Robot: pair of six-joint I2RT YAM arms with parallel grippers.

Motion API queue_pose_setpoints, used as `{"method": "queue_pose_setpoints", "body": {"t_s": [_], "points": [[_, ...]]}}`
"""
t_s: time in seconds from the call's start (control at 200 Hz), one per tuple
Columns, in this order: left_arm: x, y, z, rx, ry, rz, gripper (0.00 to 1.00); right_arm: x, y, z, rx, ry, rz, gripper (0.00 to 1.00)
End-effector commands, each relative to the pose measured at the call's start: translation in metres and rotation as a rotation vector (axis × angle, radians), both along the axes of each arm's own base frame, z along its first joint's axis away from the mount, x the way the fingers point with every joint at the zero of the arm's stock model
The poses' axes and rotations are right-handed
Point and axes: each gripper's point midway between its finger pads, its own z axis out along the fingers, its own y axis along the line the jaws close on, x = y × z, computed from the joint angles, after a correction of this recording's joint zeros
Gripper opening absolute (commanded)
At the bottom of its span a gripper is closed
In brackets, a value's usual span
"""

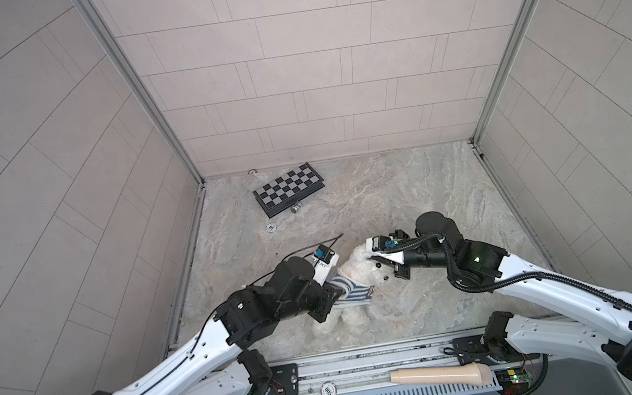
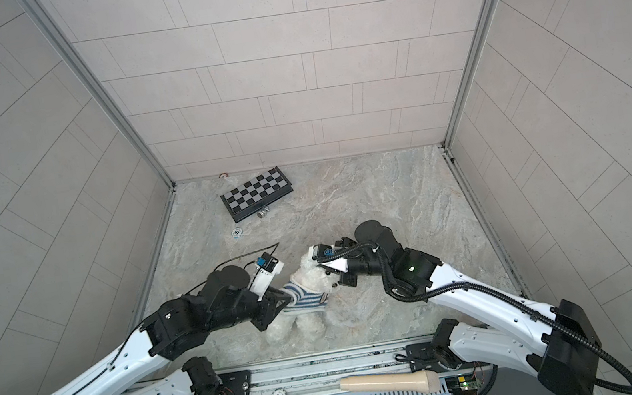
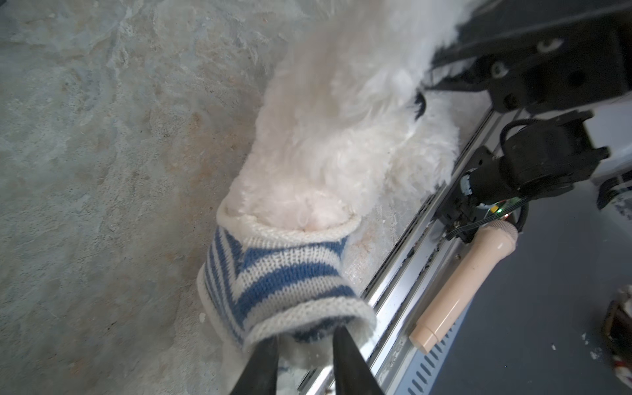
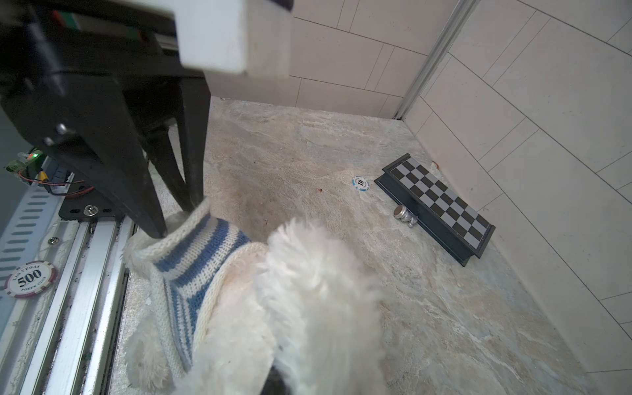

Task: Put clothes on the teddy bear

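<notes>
The white fluffy teddy bear (image 1: 357, 262) (image 2: 305, 269) lies near the table's front edge in both top views, with a blue-and-white striped shirt (image 1: 350, 292) (image 2: 303, 299) over its body. My left gripper (image 3: 306, 333) (image 1: 335, 285) is at the cuff of one sleeve (image 3: 273, 273). Its fingers stand apart with the tips at the cuff opening, and white paw fur shows between them. The right wrist view shows the same fingers (image 4: 157, 229) at the cuff. My right gripper (image 1: 375, 260) (image 3: 422, 97) is pressed into the bear's head, its fingers meeting in the fur, which hides its tips in its own wrist view.
A folded chessboard (image 1: 290, 188) lies at the back left with a silver chess piece (image 1: 297, 208) beside it and a poker chip (image 1: 271, 228) nearer me. The metal front rail (image 1: 371, 361) carries a beige handle (image 1: 440, 374) and another chip (image 4: 30, 278). Tiled walls enclose the table.
</notes>
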Motion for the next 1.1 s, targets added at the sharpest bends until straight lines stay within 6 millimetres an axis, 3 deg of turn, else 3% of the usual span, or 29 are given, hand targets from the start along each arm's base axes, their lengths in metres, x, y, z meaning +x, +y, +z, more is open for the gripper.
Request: {"method": "queue_pose_setpoints", "body": {"t_s": [0.0,0.145,0.305,0.511,0.526,0.601,0.776,0.956,1.096], "points": [[0.005,0.004,0.009,-0.212,0.079,0.104,0.36,0.001,-0.005,0.019,0.057,-0.07,-0.023,0.0],[0.01,0.014,-0.001,-0.326,0.159,0.203,0.37,0.009,-0.013,0.023,0.092,-0.086,-0.086,0.0],[0.011,0.01,-0.006,-0.384,0.21,0.233,0.37,0.014,-0.019,0.031,0.144,-0.109,-0.144,0.0],[0.018,0.003,-0.016,-0.438,0.255,0.266,0.47,0.019,-0.027,0.044,0.216,-0.132,-0.207,0.0],[0.018,0.003,-0.018,-0.438,0.257,0.274,0.47,0.019,-0.028,0.033,0.204,-0.118,-0.213,0.0],[0.023,0.003,-0.02,-0.462,0.255,0.3,0.47,0.018,-0.032,0.032,0.217,-0.122,-0.229,0.0],[0.038,-0.005,-0.014,-0.559,0.244,0.333,0.41,0.013,-0.033,0.028,0.226,-0.118,-0.21,0.0],[0.044,-0.008,-0.017,-0.546,0.239,0.343,0.34,0.011,-0.035,0.024,0.228,-0.12,-0.21,0.0],[0.045,-0.009,-0.018,-0.557,0.246,0.345,0.18,0.011,-0.035,0.024,0.228,-0.121,-0.214,0.0]]}}
